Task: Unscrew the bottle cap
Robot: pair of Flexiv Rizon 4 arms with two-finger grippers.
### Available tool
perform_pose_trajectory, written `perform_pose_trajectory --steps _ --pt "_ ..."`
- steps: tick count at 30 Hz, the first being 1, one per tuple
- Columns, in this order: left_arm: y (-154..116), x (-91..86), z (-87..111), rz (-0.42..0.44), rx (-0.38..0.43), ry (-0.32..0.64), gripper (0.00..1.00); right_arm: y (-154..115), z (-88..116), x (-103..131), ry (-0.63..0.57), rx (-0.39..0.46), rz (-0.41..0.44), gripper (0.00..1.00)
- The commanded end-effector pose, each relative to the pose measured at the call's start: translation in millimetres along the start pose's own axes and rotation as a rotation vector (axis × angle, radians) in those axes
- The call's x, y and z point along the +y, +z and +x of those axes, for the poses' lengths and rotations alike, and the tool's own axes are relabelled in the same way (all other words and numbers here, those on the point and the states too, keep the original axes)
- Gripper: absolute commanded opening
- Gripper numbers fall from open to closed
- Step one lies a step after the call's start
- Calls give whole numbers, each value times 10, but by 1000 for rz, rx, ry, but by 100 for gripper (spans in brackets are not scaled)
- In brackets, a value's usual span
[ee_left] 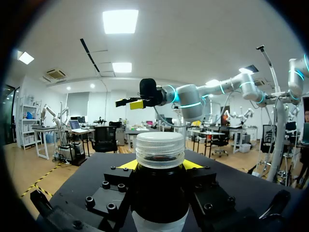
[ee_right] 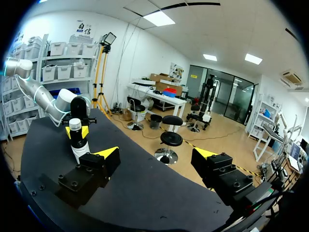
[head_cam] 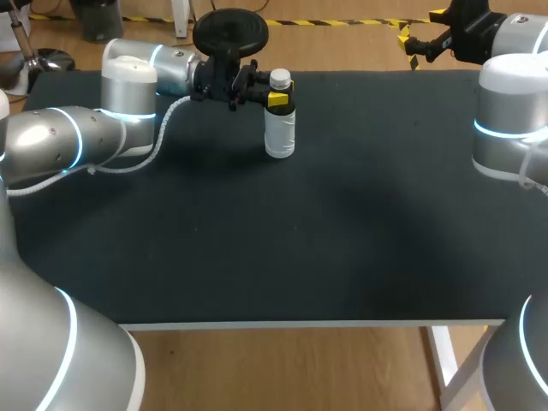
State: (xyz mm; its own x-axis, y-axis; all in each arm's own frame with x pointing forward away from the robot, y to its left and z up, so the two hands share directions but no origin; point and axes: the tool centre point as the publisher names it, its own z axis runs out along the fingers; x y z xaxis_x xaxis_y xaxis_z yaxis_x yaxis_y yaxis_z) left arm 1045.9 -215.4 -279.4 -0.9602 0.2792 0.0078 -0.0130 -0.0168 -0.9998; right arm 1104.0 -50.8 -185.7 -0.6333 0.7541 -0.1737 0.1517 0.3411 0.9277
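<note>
A small bottle point(head_cam: 280, 128) with a white cap point(head_cam: 280, 80) stands upright near the table's far edge. My left gripper point(head_cam: 276, 98) comes in from the left and is shut on the bottle just below the cap. In the left wrist view the cap point(ee_left: 160, 150) rises between the yellow tips of that gripper point(ee_left: 160, 166), over the dark bottle point(ee_left: 159, 198). My right gripper point(head_cam: 421, 30) hangs open and empty above the far right corner, well apart from the bottle. The right wrist view shows its gripper point(ee_right: 157, 162) wide open, with the bottle point(ee_right: 77, 145) far ahead to one side.
The black table point(head_cam: 257, 257) carries nothing else. My left arm point(head_cam: 128, 111) lies along the far left part of the table. My right arm point(head_cam: 509, 111) stands at the right edge.
</note>
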Motion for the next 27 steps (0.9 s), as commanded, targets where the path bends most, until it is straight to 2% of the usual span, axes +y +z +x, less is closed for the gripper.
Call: perform_pose_trajectory --steps 1,20,27 --pt "1 7 -23 1 4 -1 0 -2 0 4 0 0 2 100" --pt "1 7 -23 1 4 -1 0 -2 0 4 0 0 2 100" --pt "1 7 -23 1 4 -1 0 64 184 41 12 190 -58 100"
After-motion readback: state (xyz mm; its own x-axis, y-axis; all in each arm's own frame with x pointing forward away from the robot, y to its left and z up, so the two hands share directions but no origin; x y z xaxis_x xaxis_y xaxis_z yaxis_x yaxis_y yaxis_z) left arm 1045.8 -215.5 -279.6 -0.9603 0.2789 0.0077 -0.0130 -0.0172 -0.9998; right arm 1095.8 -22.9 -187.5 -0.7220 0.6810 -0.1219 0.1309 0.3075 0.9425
